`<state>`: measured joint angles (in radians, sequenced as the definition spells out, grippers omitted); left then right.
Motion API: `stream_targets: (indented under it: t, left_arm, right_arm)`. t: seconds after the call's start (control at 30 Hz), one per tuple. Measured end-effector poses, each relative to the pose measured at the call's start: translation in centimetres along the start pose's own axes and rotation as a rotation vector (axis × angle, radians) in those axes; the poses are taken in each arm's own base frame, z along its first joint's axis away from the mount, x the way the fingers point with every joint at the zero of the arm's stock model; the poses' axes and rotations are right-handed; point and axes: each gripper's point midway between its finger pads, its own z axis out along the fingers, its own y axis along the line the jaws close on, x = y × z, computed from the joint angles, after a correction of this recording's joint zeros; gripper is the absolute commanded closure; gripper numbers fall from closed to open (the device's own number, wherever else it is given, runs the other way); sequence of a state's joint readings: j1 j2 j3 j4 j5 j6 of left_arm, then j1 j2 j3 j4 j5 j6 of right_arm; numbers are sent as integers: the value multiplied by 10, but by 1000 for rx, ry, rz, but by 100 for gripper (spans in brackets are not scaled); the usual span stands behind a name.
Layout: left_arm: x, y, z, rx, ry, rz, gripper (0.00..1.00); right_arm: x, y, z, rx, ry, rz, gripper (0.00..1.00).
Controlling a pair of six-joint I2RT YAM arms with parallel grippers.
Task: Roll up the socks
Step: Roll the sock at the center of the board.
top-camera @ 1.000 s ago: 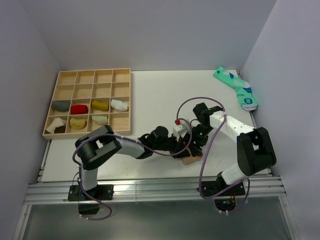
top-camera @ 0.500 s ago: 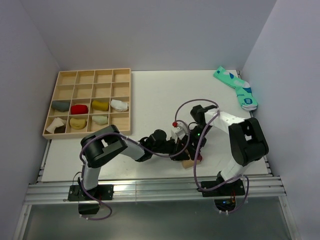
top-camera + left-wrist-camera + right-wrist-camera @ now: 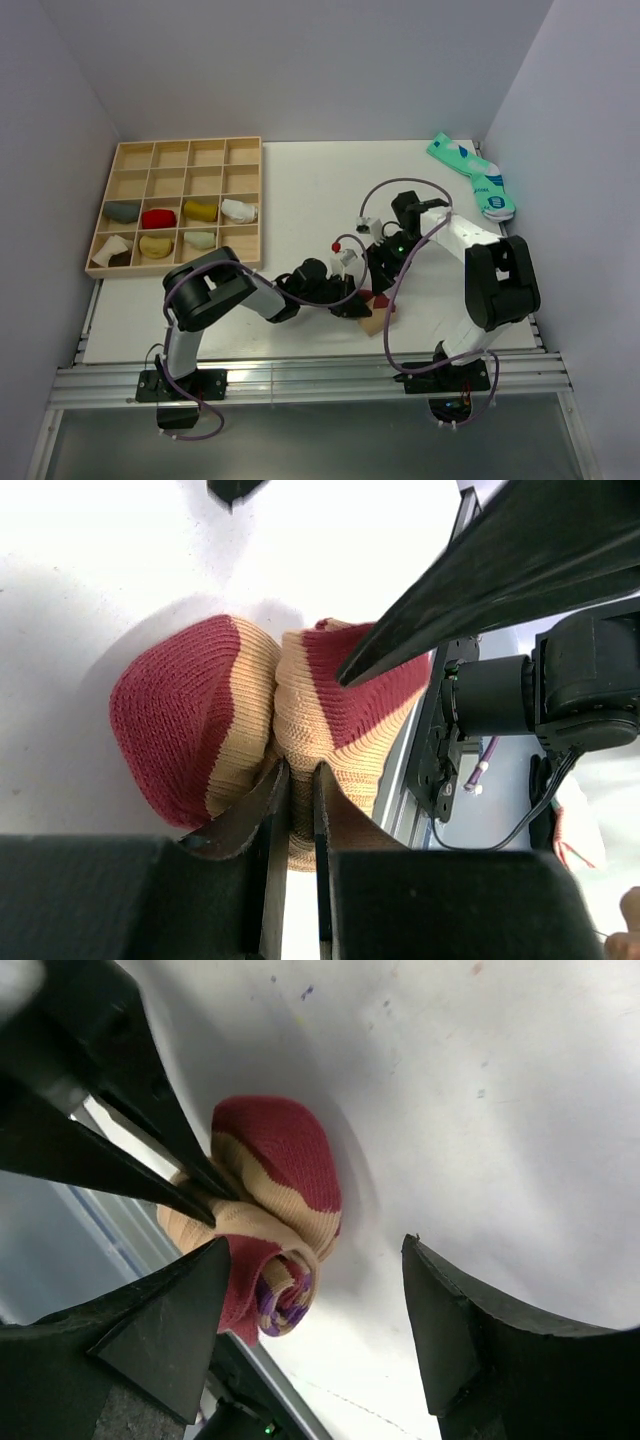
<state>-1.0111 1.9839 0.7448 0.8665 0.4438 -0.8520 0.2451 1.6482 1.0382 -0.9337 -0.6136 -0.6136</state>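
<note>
The tan sock with maroon toe and heel point(image 3: 378, 314) lies bunched near the table's front edge, partly rolled, its striped cuff curled inward in the right wrist view point(image 3: 268, 1210). My left gripper point(image 3: 357, 303) is shut on a fold of the tan fabric point(image 3: 297, 772); the sock's maroon part point(image 3: 175, 715) bulges beyond the jaws. My right gripper point(image 3: 384, 262) is open point(image 3: 320, 1325), hovering just above and beside the sock, one finger next to the rolled cuff. The pale olive-green sock is in the wooden tray.
A wooden compartment tray point(image 3: 258, 200) at the back left holds several rolled socks. A teal patterned sock pair point(image 3: 474, 176) lies at the back right corner. The table's front rail point(image 3: 300, 375) is close to the sock.
My right gripper has drawn back from the sock toward the far side. My left gripper has shifted slightly left, still pinching the sock, and more of the sock shows.
</note>
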Motion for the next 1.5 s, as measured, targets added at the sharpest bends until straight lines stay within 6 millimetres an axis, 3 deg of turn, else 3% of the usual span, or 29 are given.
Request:
stream_targets:
  t: [0.1,0.27,0.43,0.53,0.7,1.03,1.5]
  left_arm:
    - [0,0,4,0,13,-9,100]
    - [0,-2,10,10,43,-31,100]
    - [-1,-1,11,16,87,-71,100]
    - [-2,0,10,19,121,-92,100]
    - [-6,8,9,20,188,-160,100]
    - [-8,22,2,1,284,-269,100]
    - [-8,23,3,0,333,-303,100]
  right_arm:
    - [-7,-3,-10,32,-54,-14,24]
    - [-19,-8,-49,113,-202,-59,28]
    - [-17,-5,-69,156,-279,-167,32]
    - [-4,4,-65,150,-277,-260,27]
    - [20,17,-57,150,-261,-419,25]
    - [47,35,-41,175,-247,-692,15]
    - [51,53,-12,165,-133,-976,14]
